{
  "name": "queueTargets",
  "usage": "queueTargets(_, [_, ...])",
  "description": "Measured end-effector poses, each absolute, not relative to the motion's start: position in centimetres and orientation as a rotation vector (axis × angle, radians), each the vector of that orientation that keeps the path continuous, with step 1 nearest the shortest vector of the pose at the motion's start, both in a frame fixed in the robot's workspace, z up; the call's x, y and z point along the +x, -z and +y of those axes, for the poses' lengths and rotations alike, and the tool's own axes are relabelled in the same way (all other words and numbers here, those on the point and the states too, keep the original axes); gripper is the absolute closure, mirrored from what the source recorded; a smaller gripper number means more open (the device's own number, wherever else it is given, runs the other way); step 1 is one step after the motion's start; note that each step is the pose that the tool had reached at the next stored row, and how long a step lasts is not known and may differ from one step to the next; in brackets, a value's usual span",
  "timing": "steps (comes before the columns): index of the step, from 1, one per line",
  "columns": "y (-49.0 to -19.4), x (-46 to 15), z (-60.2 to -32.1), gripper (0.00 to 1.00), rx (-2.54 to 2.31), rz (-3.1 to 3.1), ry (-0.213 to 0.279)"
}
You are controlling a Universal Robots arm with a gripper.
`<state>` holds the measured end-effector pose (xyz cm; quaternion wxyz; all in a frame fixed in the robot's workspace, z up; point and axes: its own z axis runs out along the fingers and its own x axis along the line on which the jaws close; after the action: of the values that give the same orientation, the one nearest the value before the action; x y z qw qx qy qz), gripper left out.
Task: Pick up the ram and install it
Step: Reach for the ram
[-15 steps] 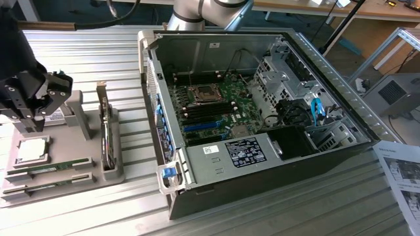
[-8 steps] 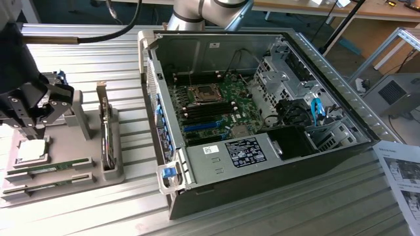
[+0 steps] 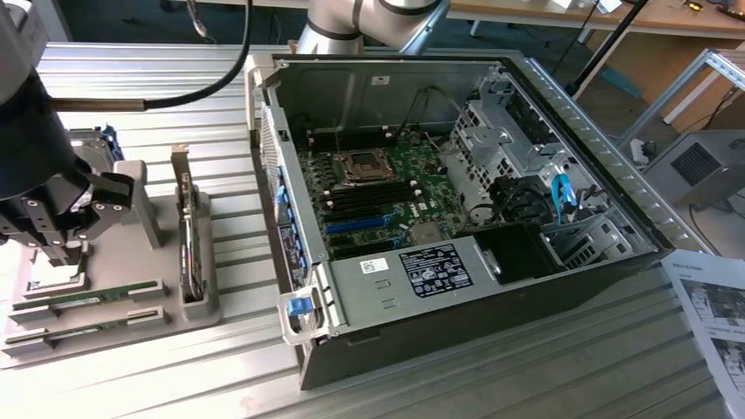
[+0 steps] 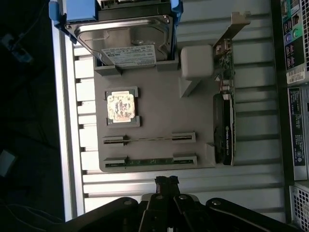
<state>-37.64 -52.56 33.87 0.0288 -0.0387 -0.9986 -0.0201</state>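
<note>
**A:** Where's your claw?
**B:** Your claw [image 4: 166,182] hangs just off the tray [image 4: 159,111] edge, fingers pressed together, gripping nothing.
**A:** And the ram?
**B:** The ram [image 4: 149,162] sits in the slot nearest your claw, just ahead of the fingertips. Its twin [image 4: 149,138] lies one slot beyond, the chip [image 4: 120,107] farther still.

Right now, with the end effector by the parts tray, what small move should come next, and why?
Probably open the end effector first. It is shut and hangs clear of the tray, where both green ram sticks lie untouched in their holders. A shut end effector cannot straddle a stick, so I would open it before closing in.
</note>
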Motion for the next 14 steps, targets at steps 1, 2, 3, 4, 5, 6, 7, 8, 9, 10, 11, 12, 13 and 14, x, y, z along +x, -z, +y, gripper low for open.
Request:
queueTargets(1, [-33.77, -37.64, -52.61, 0.89, -0.12, -3.08, 0.062])
queueTargets(2, [-33.69, -37.65, -52.65, 0.89, -0.12, -3.078, 0.062])
queueTargets(3, [-33.69, -37.65, -52.65, 0.89, -0.12, -3.078, 0.061])
queueTargets(4, [-33.69, -37.64, -52.65, 0.89, -0.12, -3.078, 0.062])
queueTargets(5, [-33.68, -37.64, -52.65, 0.89, -0.12, -3.078, 0.062])
queueTargets(6, [-33.68, -37.64, -52.65, 0.89, -0.12, -3.078, 0.062])
queueTargets(7, [-33.68, -37.64, -52.65, 0.89, -0.119, -3.078, 0.062])
queueTargets(8, [-33.67, -37.64, -52.65, 0.89, -0.109, -3.078, 0.062])
queueTargets(9, [-33.66, -37.63, -52.66, 0.89, -0.086, -3.079, 0.061])
queueTargets(10, [-33.65, -37.63, -52.66, 0.89, -0.069, -3.079, 0.06])
queueTargets(11, [-33.66, -37.63, -52.66, 0.89, -0.055, -3.079, 0.06])
queueTargets(12, [-33.66, -37.63, -52.66, 0.89, -0.05, -3.079, 0.06])
queueTargets(13, [-33.66, -37.64, -52.66, 0.89, -0.05, -3.079, 0.06])
queueTargets(14, [-33.66, -37.64, -52.66, 0.89, -0.05, -3.079, 0.06])
